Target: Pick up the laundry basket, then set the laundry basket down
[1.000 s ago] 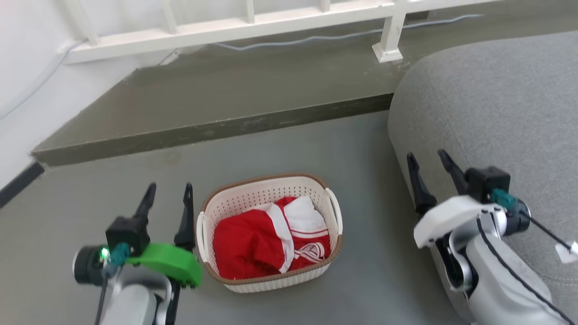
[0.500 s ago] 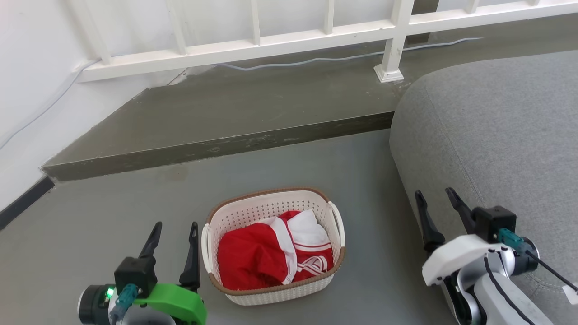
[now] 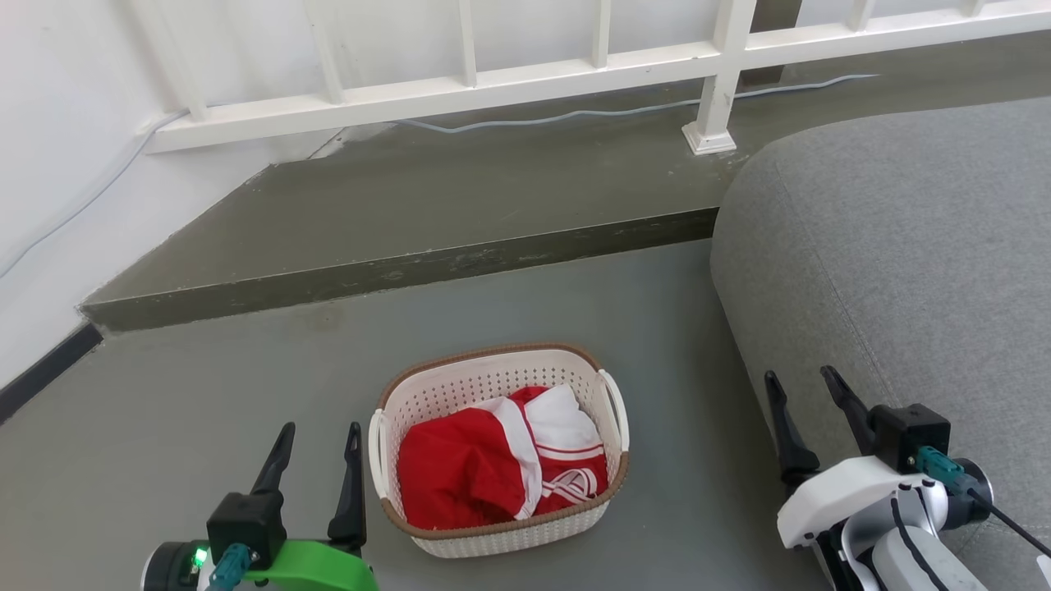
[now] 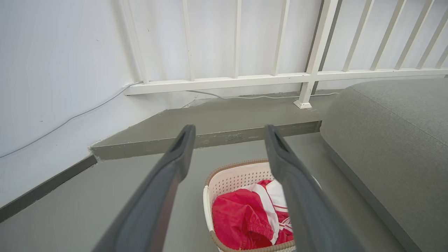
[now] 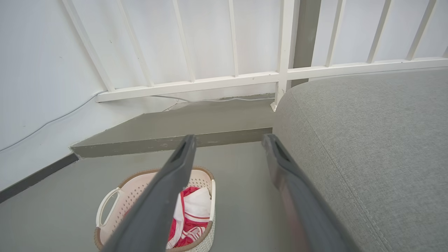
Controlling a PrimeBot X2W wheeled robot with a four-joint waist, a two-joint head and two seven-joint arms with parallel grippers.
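The laundry basket (image 3: 484, 379) stands on the grey floor, cream-white and perforated with a brown rim and white loop handles on its two sides. Red and white clothes (image 3: 493, 464) lie inside it. My left gripper (image 3: 320, 428) is open just left of the basket, its fingers beside the left handle and apart from it. My right gripper (image 3: 798, 375) is open well to the right, against the sofa's side. In the left wrist view the basket (image 4: 234, 176) lies below and between the open left gripper (image 4: 229, 127). The right wrist view has the basket (image 5: 140, 183) low on the left, behind the open right gripper (image 5: 229, 137).
A grey sofa (image 3: 903, 246) fills the right side, close to the right arm. A raised step (image 3: 410, 271) crosses behind the basket, with a white railing (image 3: 493, 82) and a cable (image 3: 575, 111) on it. A white wall with dark skirting (image 3: 41, 369) runs along the left.
The camera has moved, shifting the whole picture downward. Relative to the basket, both grippers now sit nearer the bottom edge. Both stay open and the basket stays on the floor.
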